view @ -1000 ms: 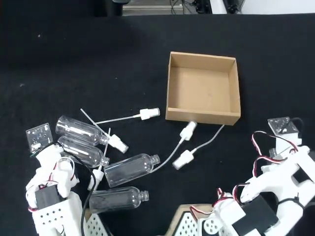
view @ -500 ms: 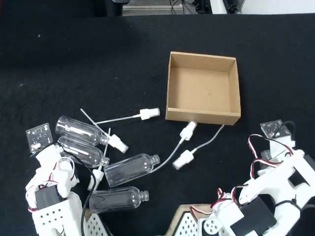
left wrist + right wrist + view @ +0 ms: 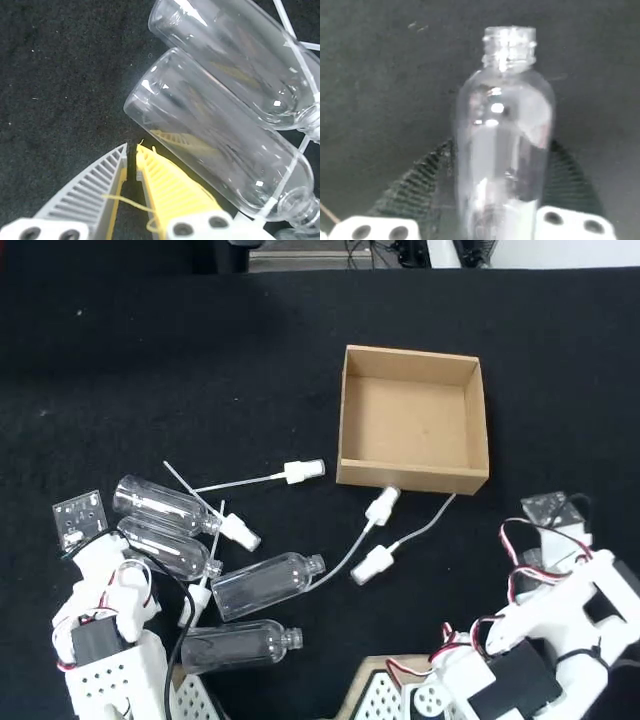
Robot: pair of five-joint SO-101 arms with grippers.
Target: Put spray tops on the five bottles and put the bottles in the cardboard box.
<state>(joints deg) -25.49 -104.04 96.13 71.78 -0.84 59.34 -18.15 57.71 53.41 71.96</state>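
Left tool: jaws all but closed, tips nearly meeting, nothing gripped. A loose thread hangs across the fingers. The tips sit over the black desk, just beside the base of the nearest bottle; I can't tell if they touch it. That bottle is clear and lies on its side, neck pointing away from the tool. The second bottle lies alongside it, on the side away from the tool. A thin dip tube crosses both near their shoulders.

Right tool: closing around a bottle, one dark finger on each side of its body. Its threaded neck is bare and points away from the tool.

High view: the third bottle and fourth bottle lie on the desk near the left tool, on its side toward the right tool, both with bare necks. The first spray top and second spray top lie loose between the two tools. The first is just beside the near wall of the cardboard box. The box stands open-topped, nearer my right tool than my left and apart from both. The third spray top lies between the box and the left-hand bottles.
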